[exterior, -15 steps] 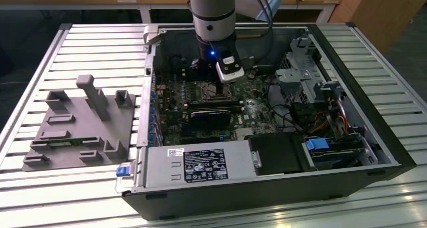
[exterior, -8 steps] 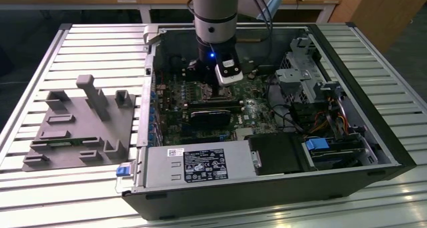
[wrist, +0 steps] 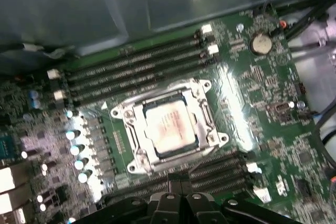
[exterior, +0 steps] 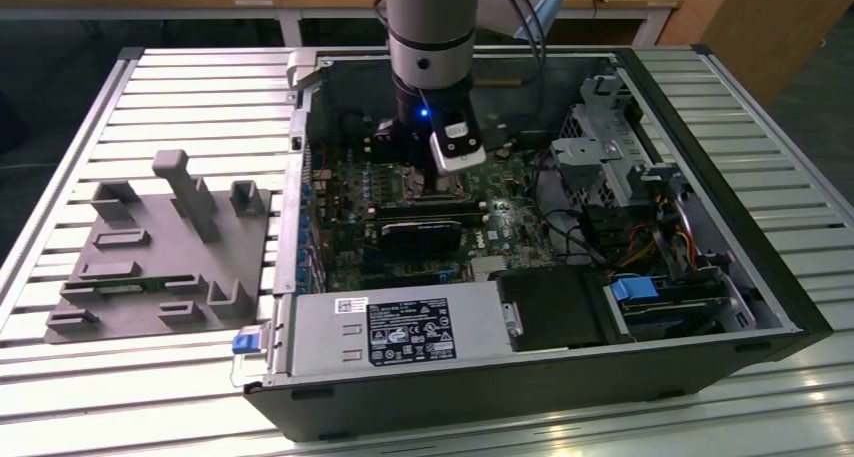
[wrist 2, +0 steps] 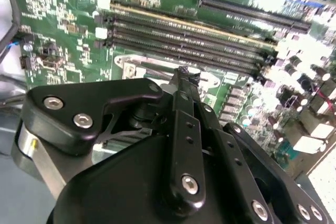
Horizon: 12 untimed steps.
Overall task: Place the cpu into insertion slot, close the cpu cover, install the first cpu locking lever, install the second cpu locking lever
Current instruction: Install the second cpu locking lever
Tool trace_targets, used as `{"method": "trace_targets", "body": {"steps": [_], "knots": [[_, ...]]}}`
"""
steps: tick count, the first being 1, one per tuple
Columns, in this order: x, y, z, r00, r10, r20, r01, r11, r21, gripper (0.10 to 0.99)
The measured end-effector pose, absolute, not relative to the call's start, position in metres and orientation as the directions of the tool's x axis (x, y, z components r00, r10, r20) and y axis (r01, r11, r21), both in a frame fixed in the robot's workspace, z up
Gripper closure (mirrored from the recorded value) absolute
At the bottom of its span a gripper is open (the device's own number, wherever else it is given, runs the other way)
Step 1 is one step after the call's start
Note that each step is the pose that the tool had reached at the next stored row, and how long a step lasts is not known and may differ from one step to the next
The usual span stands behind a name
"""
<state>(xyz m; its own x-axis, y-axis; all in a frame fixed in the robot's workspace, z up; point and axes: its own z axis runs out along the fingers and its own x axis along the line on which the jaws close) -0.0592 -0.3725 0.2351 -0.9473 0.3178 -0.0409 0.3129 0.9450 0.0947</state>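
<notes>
In the first wrist view the cpu lies seated in the insertion slot with the cpu cover down around it; the gripper, fingers pinched together and holding nothing, hangs just beside the socket's edge.

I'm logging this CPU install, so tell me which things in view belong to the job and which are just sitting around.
Part of the job:
- cpu, seated in the socket
- insertion slot
- cpu cover, down around the chip
- gripper, just above the socket area

Just lying about:
- memory slots
- coin battery
- grey fixture block outside the case
- power supply
</notes>
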Motion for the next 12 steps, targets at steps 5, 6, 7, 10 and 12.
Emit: {"method": "trace_targets", "body": {"steps": [5,6,7,10,12], "knots": [[-0.059,-0.378,0.233,-0.949,0.315,-0.032,0.309,0.943,0.12,0.984],[-0.059,-0.38,0.232,-0.949,0.314,-0.032,0.308,0.943,0.122,0.984],[-0.059,-0.381,0.232,-0.949,0.313,-0.031,0.307,0.944,0.124,0.984],[-0.06,-0.384,0.23,-0.951,0.308,-0.028,0.302,0.944,0.134,0.984],[-0.061,-0.385,0.229,-0.953,0.303,-0.025,0.296,0.944,0.144,0.984]]}}
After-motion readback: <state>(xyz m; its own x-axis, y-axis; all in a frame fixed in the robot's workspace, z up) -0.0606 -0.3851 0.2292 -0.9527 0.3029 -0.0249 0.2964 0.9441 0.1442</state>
